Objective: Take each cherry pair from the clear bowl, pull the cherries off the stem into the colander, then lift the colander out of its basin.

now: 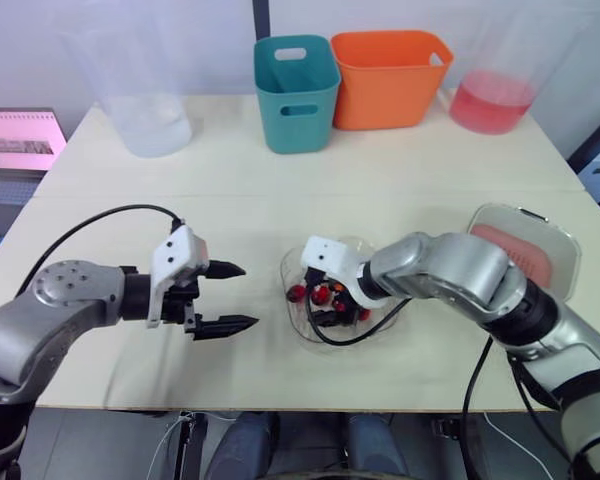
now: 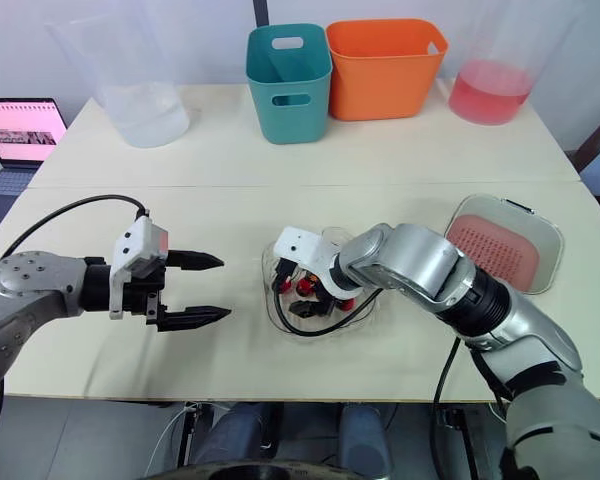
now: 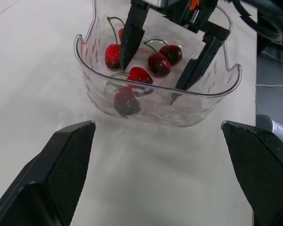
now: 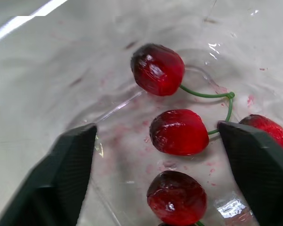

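Cherry pair: two red cherries joined by a green stem, lying on the floor of the clear bowl among several other stemmed cherries. The bowl shows red juice smears on its inside.

Clear bowl: stands on the bench, at the front, about the middle.

Right gripper: reaches down into the bowl from the robot's right. Its fingers are spread wide, tips low near the bowl floor, with cherries lying between them. Nothing is pinched. In the right wrist view one finger sits just beside the pair's stem; contact cannot be told.

Left gripper: hovers over the bench to the left of the bowl, apart from it, and points toward it. Its fingers are spread and hold nothing.

Colander: pink, seated inside its clear basin at the right side of the bench, well apart from the bowl.

Back of bench, left to right: a clear container, a teal bin, an orange bin just beside it, and a clear container of pink liquid. A laptop with its screen lit stands off the bench's left edge.
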Available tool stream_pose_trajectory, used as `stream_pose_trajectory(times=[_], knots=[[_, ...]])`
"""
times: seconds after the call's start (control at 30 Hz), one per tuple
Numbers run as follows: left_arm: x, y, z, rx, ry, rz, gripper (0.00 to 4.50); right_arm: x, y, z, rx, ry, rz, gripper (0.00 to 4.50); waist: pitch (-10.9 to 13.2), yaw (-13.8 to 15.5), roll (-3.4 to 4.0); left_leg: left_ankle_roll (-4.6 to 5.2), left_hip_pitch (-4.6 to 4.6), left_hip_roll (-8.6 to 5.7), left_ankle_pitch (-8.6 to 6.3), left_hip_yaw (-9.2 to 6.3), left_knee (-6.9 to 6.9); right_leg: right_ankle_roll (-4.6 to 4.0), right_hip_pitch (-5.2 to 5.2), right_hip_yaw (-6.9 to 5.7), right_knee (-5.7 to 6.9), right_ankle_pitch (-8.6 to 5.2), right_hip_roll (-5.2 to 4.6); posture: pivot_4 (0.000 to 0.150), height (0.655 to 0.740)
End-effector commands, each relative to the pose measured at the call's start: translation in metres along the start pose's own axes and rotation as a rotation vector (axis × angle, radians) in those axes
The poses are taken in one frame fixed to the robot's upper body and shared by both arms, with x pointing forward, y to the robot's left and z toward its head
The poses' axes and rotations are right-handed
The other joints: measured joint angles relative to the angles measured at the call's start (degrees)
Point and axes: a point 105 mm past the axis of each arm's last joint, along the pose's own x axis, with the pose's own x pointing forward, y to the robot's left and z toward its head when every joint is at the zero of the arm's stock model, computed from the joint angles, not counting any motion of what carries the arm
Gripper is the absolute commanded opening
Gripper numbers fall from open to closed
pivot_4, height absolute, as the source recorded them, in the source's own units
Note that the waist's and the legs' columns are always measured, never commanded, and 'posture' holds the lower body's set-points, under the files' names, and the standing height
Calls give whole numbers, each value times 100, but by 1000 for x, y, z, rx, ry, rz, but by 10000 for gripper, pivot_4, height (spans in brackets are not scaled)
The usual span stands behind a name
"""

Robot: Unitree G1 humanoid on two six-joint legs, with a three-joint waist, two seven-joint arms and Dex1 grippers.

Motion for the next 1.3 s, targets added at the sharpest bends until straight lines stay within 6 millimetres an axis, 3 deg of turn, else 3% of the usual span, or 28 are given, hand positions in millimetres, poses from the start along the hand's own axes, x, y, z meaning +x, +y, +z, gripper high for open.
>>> stream_pose_trajectory(times=[0.03,0.13,0.27,0.47,0.7,0.8,0.9,1.1,1.3], knots=[[-1,0,9,38,-19,7,45000,0,-4,1,-40,-8,-24,25181,0,-2,0,0,0,0,0,0,0,0,0,0,0,0,0,1500,7400],[-1,1,10,40,-24,10,45000,-2,-5,2,-62,-12,-31,10985,0,-4,0,0,0,0,0,0,0,0,0,0,0,0,0,1500,7400],[-4,4,11,38,-25,22,45000,-16,-5,13,-93,-63,-38,10985,0,2,0,0,0,0,0,0,0,0,0,0,0,0,0,1500,7400],[-14,20,24,16,-81,61,45000,-54,-4,30,-257,-240,-42,10985,0,21,0,0,0,-1,0,0,0,0,2,-1,-3,0,0,1500,7400],[-24,45,84,-31,-339,25,45000,-112,-14,58,-692,-525,-229,10985,6,10,-11,1,1,-2,0,0,8,5,13,-11,-1,-1,1,1500,7400],[-19,52,112,-39,-435,-41,45000,-119,-19,66,-878,-560,-337,10985,5,-19,-13,-2,5,0,1,1,9,5,11,-10,3,0,5,1500,7400],[-13,61,125,-75,-488,-104,45000,-125,-23,75,-987,-596,-420,10985,5,-30,-13,-43,5,-3,25,2,7,5,8,-9,4,0,8,1500,7400],[3,77,137,-127,-518,-196,45000,-131,-25,89,-1105,-666,-522,10985,8,-16,-17,-47,3,-6,27,-1,8,4,6,-6,5,0,11,1500,7400],[19,83,131,-124,-466,-221,45000,-132,-24,91,-1106,-698,-548,10985,8,-25,-18,-48,2,-5,28,-1,8,4,4,-3,7,0,14,1500,7400]])
